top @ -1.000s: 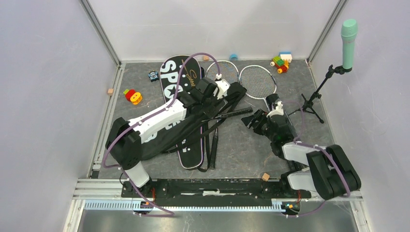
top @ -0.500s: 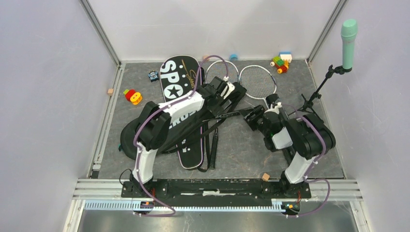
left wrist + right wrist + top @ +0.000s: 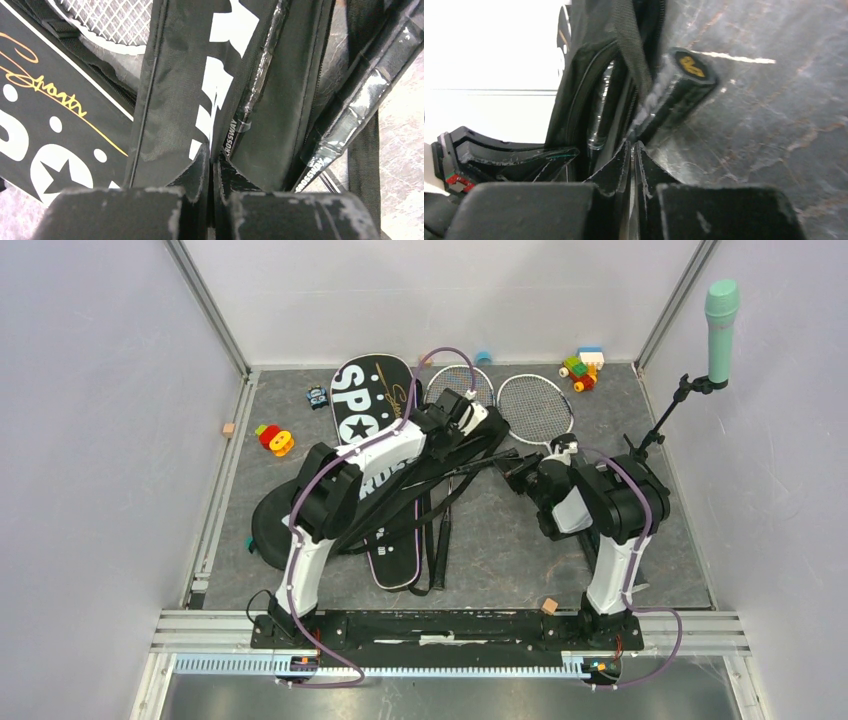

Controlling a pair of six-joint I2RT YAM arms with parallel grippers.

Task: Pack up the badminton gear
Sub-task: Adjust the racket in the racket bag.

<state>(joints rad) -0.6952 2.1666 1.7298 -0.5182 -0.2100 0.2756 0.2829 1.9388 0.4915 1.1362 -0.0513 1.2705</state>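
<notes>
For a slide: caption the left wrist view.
Left gripper shut at the folded edge of the black racket bag, SPORT bag and racket head alongside.

Bare tabletop (image 3: 500,550) centre-front; bag straps (image 3: 437,540) to its left, microphone stand (image 3: 648,443) far right.

black crossway bag (image 3: 266,526) lies across sport bag (image 3: 360,405), rackets (image 3: 535,408) beside.
</notes>
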